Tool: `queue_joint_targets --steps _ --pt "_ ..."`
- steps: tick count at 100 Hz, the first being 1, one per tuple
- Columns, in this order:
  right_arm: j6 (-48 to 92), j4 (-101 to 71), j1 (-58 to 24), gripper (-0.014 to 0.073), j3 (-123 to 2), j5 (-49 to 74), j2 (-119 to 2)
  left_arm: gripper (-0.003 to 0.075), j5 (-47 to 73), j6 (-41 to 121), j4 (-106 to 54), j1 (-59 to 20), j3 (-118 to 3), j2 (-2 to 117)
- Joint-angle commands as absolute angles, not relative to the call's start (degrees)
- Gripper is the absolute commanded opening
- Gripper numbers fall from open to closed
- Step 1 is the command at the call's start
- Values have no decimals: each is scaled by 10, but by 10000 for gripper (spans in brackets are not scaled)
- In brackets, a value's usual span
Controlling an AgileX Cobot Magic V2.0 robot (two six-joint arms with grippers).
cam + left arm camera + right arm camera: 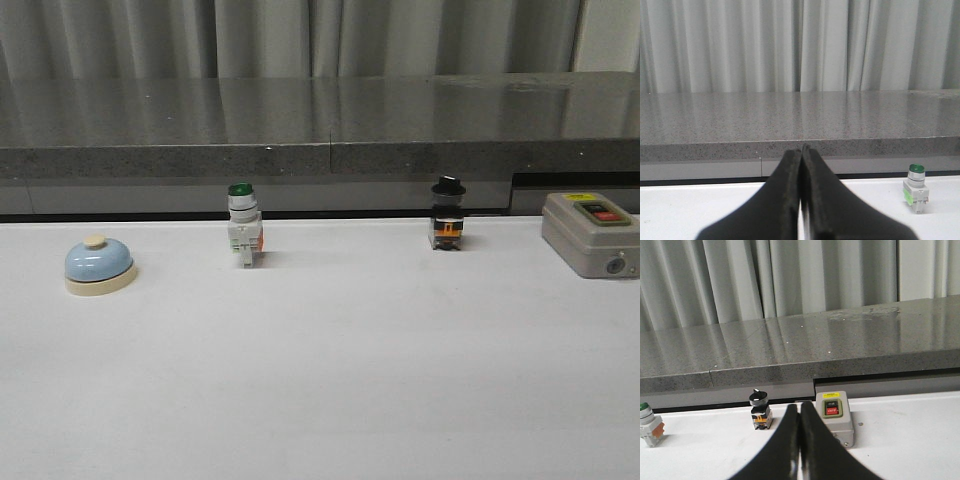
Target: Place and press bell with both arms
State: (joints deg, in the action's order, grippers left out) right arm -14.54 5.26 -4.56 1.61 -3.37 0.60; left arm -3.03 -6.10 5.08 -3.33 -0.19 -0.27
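The bell (99, 266), light-blue dome on a cream base with a cream button, stands upright on the white table at the far left of the front view. Neither arm shows in the front view. My left gripper (801, 150) is shut with nothing between its black fingers and points toward the grey ledge; the bell is out of the left wrist view. My right gripper (799, 409) is also shut and empty, raised over the table in front of the grey switch box (834, 423).
A green-capped white push-button switch (243, 227) (916, 188) (647, 424) stands mid-left by the back edge. A black selector switch (447, 213) (759, 409) stands mid-right. The grey box (592, 233) sits far right. A grey stone ledge (320, 120) runs behind.
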Motion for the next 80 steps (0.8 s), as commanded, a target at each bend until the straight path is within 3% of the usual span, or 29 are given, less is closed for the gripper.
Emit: queue_joint_targets --steps 1,49,80 --pt "-143 56 -46 -64 5 -83 18 -21 -77 -66 47 -33 30 -21" --pt "-143 56 -46 -64 5 -83 18 -21 -65 -66 47 -33 21 -21" --pt "-143 56 -46 -64 5 -83 18 -21 48 -66 21 -33 -95 53"
